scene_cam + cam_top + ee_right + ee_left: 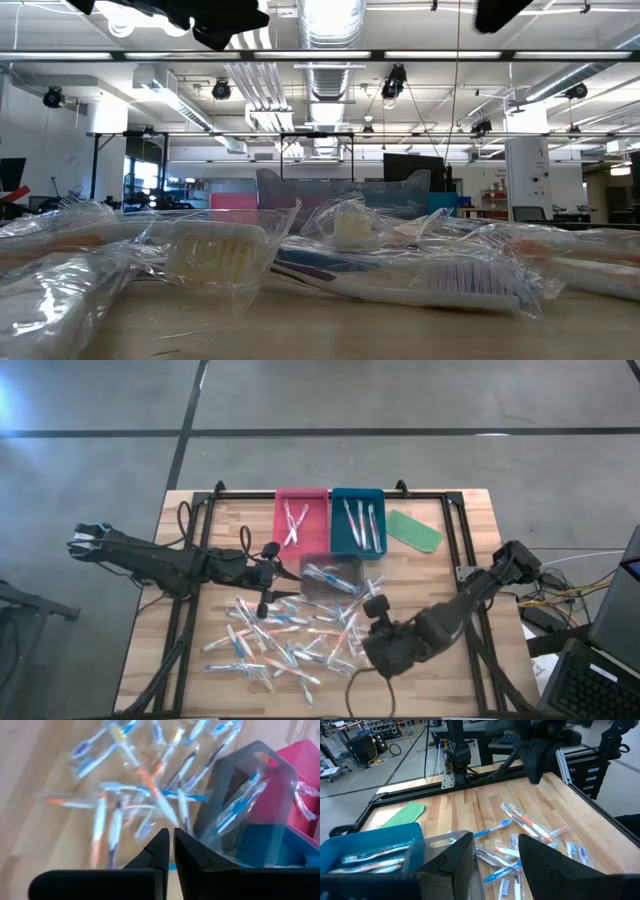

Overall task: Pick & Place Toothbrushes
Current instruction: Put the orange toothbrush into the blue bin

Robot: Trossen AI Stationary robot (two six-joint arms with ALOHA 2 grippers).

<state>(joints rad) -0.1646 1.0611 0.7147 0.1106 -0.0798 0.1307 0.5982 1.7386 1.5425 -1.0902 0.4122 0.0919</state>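
Sorting wrapped toothbrushes into trays, seen from above and from both wrists. The toothbrushes [285,640] lay scattered in a loose pile on the near half of the wooden table [460,540]. A few already lay in the pink tray [300,518] and the blue tray [358,520] at the far edge, and some in the clear tray [330,574] just in front of them. A flat green piece [414,530] lay to the right of the blue tray.

The right gripper [169,847] hovered above the right side of the pile, its fingers nearly closed with only a thin gap between them and nothing held. The brushes lay below and beyond the fingertips, apart from them; the clear tray stood to one side. The left gripper [495,857] waited at the left of the pile near the clear tray, fingers moderately apart and empty, with brushes on the table beyond them.

The step in hand appeared to be selecting the next brush. Done well, it would call for opening the right fingers before descending, choosing a brush at the pile's edge that no other brush crossed, and closing across the handle rather than on the loose wrapper, which would likely slip or drag neighbours along.
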